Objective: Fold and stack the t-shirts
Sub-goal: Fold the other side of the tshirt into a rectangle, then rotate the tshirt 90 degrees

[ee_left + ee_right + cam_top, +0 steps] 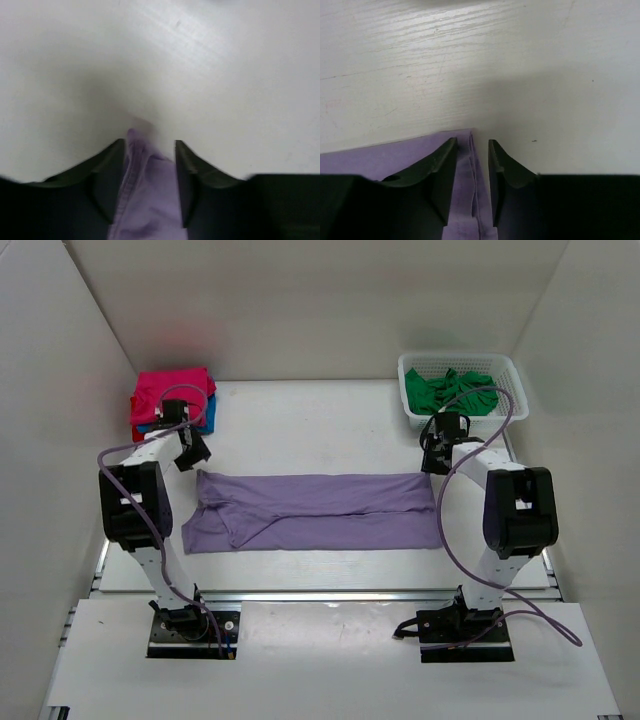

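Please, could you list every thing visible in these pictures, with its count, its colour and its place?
lilac t-shirt: 1, lilac purple, folded into a long strip at the middle of the table
green t-shirt: 1, green, crumpled inside the basket
folded t-shirts: at least 2, magenta pink on top, blue below, stacked at far left
basket: 1, white lattice, far right
table: 1, white, under everything
left end effector: 1, dark, open over the lilac t-shirt's left corner
right end effector: 1, dark, open over its right corner
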### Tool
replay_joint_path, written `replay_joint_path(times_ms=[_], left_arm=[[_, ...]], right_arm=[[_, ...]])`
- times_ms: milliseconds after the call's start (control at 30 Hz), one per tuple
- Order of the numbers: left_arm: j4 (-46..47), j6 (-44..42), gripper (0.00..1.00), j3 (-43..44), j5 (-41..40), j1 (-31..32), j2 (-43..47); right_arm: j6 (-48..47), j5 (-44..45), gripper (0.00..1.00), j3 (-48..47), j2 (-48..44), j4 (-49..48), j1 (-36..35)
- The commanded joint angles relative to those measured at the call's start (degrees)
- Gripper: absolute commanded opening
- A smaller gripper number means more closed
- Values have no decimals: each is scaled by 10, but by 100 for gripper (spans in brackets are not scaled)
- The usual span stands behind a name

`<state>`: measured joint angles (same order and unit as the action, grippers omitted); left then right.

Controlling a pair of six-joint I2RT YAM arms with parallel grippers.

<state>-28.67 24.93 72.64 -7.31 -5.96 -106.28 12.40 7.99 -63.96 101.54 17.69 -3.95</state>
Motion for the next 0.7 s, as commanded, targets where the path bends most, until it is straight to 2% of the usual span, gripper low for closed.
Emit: replay_joint_path(times_ms=[0, 33, 133, 233, 300, 367, 500, 567, 667], left_arm=[[4, -8, 59, 62, 1, -5, 26], [-2, -7, 64, 69, 2, -6, 38], [-33, -14, 65, 73, 9, -11, 73], [-75, -17, 53, 36, 64, 1, 120], [-80, -11, 51, -36, 87, 18, 158], [-66, 10, 50, -99, 115, 31, 196], [39, 68, 47, -237, 128, 71, 269], [76, 82, 47, -263, 100, 107, 276], [76, 92, 47, -271, 74, 126, 254]], right_arm=[[-15, 19, 32, -29, -23, -2, 3], [-21, 18, 34, -36, -29, 5, 2], [-30, 16, 40, -47, -58, 18, -5], [-46, -23, 39, -45, -81, 17, -10], [-54, -56, 39, -43, -85, 24, -21], [-63, -74, 38, -42, -79, 24, -27], [-67, -97, 37, -13, -74, 20, -60], [-63, -108, 37, 7, -75, 9, -72], [-54, -122, 37, 32, -74, 1, -80]])
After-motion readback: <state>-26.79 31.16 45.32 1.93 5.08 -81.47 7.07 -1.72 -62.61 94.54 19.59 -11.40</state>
